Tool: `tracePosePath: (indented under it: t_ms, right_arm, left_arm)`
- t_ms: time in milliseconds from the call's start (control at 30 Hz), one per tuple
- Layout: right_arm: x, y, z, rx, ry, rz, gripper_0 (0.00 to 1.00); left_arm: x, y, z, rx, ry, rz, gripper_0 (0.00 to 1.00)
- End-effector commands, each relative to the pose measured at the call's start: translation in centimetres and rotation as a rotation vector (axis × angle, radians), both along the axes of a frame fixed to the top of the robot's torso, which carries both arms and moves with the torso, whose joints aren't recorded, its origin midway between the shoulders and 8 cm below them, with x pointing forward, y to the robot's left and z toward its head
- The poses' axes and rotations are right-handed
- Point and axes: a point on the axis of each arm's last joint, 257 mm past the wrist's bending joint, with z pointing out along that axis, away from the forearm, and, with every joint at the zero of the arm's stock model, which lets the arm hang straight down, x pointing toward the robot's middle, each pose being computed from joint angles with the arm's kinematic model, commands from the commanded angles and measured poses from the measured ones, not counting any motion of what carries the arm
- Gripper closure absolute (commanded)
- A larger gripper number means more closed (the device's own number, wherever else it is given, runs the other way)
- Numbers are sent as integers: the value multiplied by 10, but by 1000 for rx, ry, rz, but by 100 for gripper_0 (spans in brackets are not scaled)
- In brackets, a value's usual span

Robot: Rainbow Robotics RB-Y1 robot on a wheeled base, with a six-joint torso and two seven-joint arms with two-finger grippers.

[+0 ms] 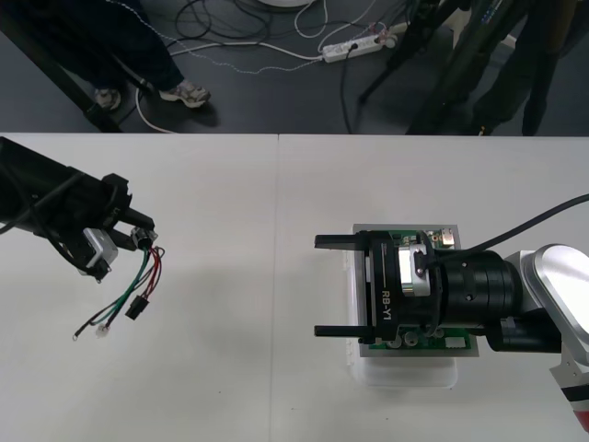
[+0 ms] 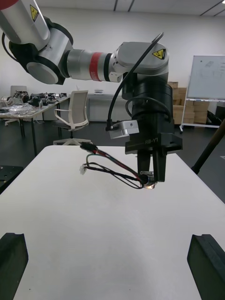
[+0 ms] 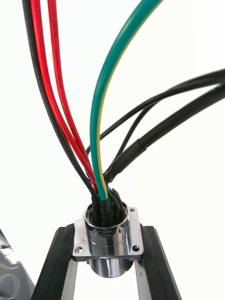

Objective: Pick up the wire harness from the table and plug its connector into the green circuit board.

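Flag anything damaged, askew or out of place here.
Nothing stands out. The left gripper has its jaws shut on the metal socket of the harness, wires intact, plug trailing free. The right gripper hovers with jaws open over the green board, which sits square on its white base.

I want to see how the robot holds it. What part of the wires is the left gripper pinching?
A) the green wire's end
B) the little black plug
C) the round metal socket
C: the left gripper is shut on the round metal socket; the black plug is out at the wires' far end.
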Motion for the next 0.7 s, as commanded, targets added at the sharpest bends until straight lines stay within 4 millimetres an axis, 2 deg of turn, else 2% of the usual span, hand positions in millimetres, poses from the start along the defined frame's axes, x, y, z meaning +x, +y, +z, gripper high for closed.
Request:
tracePosePath:
  t_ms: [33,200,333,700]
  right_arm:
    - [2,-4,19,35,17,-10,0]
    - [1,-4,20,38,15,-8,0]
    - [1,-5,20,36,21,-8,0]
    - [1,-9,24,44,35,-3,0]
  left_arm:
    - [-12,-12,44,-82,111,63,100]
    - [2,-24,74,-213,111,157,100]
    - [4,-33,89,-303,153,212,100]
    - [-6,-63,111,-481,320,277,100]
